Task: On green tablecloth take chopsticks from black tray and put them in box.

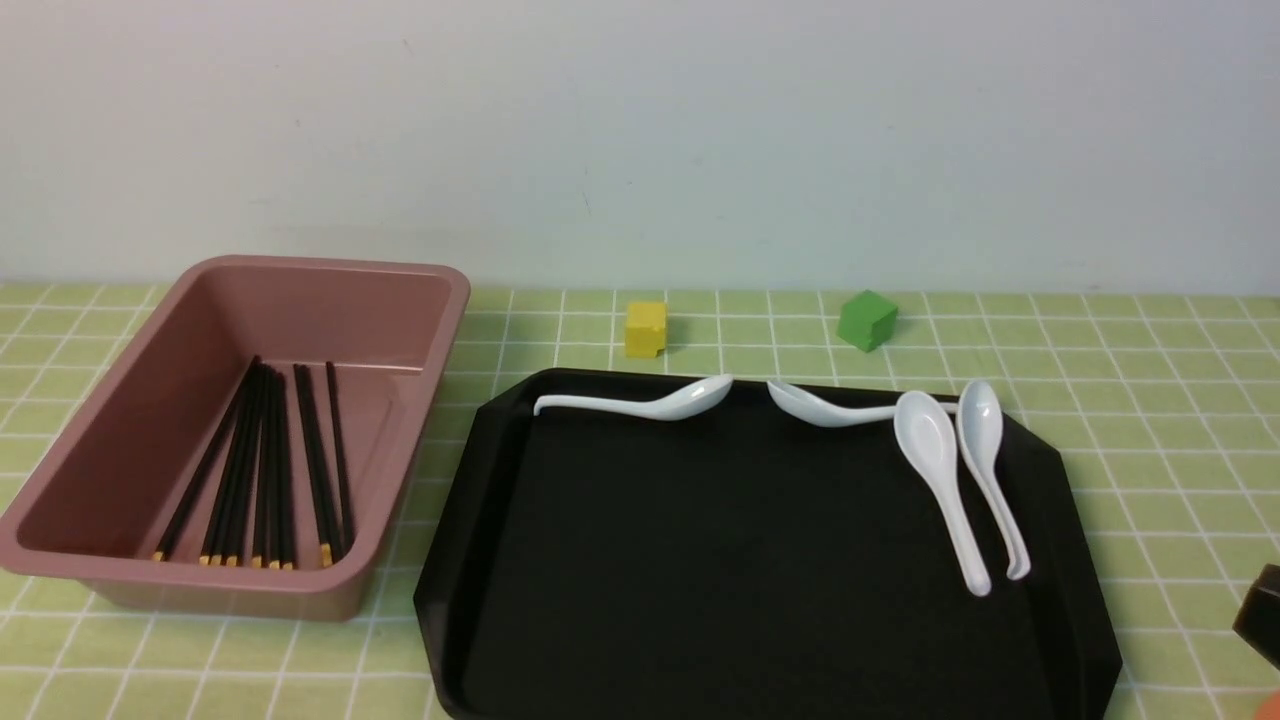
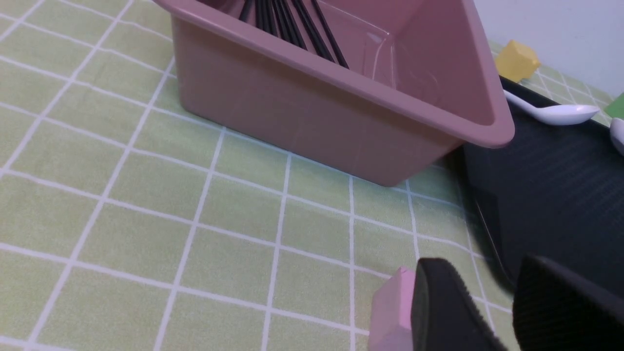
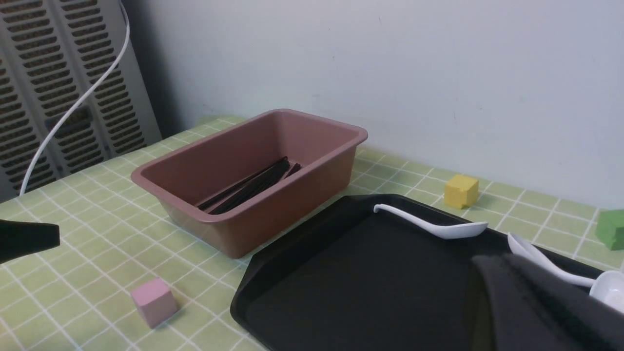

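**A:** Where are the chopsticks (image 1: 265, 470)?

**B:** In the box (image 1: 330, 275), lying lengthwise on its floor with the gold ends towards the robot. The box stands on the green tablecloth (image 1: 1150, 400), just left of the black tray (image 1: 760, 560).

**A:** What's on the tray?

**B:** Four white spoons (image 1: 640, 402), along the far rim and the right side (two lie side by side). A yellow cube (image 1: 645, 328) and a green cube (image 1: 866, 320) sit beyond it.

**A:** The left gripper (image 2: 487, 273)?

**B:** Low over the cloth near the box, jaws parted and holding nothing. A pink cube (image 2: 390, 312) sits on the cloth, clear of the fingers.

**A:** And the right gripper (image 3: 536, 302)?

**B:** Just a dark blurred bulk, so I cannot tell how far it is open
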You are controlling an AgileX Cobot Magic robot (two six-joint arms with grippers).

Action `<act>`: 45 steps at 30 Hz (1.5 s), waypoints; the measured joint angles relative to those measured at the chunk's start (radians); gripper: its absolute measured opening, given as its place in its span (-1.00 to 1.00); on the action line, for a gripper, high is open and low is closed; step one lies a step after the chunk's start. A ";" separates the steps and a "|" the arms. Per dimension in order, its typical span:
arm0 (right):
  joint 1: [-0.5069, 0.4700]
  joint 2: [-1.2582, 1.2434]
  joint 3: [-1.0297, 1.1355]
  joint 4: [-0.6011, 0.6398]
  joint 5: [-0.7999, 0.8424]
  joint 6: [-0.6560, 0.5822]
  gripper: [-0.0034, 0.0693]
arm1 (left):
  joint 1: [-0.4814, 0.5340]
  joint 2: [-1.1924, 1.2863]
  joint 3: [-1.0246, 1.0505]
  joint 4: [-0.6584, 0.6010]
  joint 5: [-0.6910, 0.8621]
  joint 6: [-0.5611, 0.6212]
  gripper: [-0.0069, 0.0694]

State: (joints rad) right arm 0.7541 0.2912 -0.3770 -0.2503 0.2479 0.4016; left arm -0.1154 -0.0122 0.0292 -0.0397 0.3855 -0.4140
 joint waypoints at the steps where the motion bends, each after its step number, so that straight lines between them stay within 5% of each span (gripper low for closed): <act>1: 0.000 0.000 0.000 0.000 0.000 0.000 -0.84 | 0.000 0.000 0.000 0.000 0.000 0.000 -0.19; 9: 0.000 -0.007 0.041 0.007 -0.010 -0.013 -0.81 | 0.000 0.000 0.000 0.000 0.000 0.000 -0.19; 15: -0.041 -0.085 0.142 0.142 -0.010 -0.200 -0.79 | 0.000 0.000 0.000 0.000 0.000 0.000 -0.19; 20: -0.234 -0.214 0.256 0.295 -0.009 -0.330 -0.76 | 0.000 0.000 0.000 0.000 0.000 0.000 -0.19; 31: -0.609 -0.301 0.401 0.313 0.004 -0.339 -0.71 | 0.000 0.000 0.000 0.000 0.000 0.000 -0.19; 45: -0.636 -0.301 0.395 0.302 0.122 -0.338 -0.65 | 0.000 0.000 0.000 0.000 0.000 0.000 -0.19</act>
State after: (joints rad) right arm 0.1177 -0.0099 0.0183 0.0520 0.3696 0.0638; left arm -0.1154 -0.0122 0.0292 -0.0397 0.3855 -0.4140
